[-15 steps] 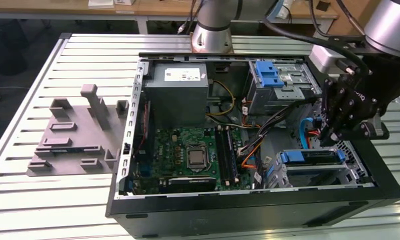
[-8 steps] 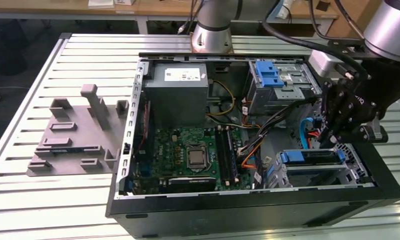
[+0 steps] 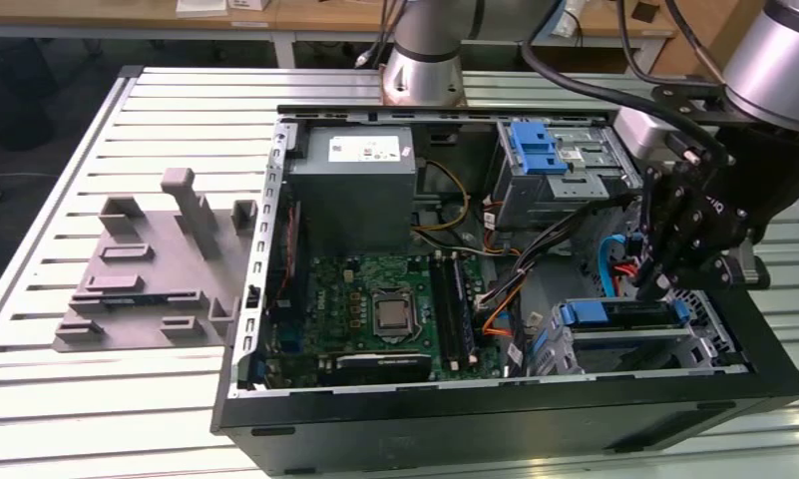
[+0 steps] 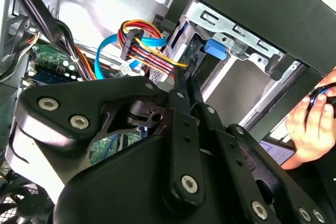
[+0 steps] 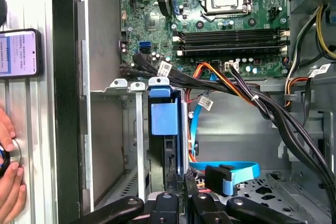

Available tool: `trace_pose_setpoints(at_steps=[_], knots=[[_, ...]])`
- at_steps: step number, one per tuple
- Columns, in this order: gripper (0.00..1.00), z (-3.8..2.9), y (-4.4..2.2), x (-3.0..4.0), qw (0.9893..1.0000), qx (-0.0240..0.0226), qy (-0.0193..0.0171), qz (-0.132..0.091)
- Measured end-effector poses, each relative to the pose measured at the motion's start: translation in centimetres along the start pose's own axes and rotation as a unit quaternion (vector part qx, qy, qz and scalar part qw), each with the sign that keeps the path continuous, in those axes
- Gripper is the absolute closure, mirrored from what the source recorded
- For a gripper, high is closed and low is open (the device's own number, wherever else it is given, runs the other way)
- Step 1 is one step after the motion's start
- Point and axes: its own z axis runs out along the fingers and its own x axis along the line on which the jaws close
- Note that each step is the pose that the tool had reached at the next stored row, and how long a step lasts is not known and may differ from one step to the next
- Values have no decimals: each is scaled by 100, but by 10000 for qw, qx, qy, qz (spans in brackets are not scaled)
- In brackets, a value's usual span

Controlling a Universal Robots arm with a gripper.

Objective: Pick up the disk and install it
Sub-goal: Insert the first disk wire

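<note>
Grey moulded fixture (image 3: 147, 264) sits on the slatted table (image 3: 53, 389) at exterior view's left; open PC case (image 3: 506, 409) w/ motherboard (image 3: 372, 304) mid-frame; grey power supply box (image 3: 359, 185) above the board; black gripper (image 3: 674, 261) hangs at exterior view's right over the drive cage (image 3: 645, 339); disk (image 3: 616, 313) stands on edge in that cage, blue bracket up, directly under the fingertips; in first wrist view disk (image 5: 166, 129) runs straight out from the gripper (image 5: 181, 199), jaws drawn narrow around its near edge, pinching it; a hand (image 5: 8, 171) rests outside the case wall, phone (image 5: 20, 53) near it
</note>
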Motion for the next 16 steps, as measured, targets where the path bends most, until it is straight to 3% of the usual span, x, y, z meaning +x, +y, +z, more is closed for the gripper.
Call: trace_pose_setpoints(at_steps=[16], knots=[[84,46,-2,35,10000,0,0,0]])
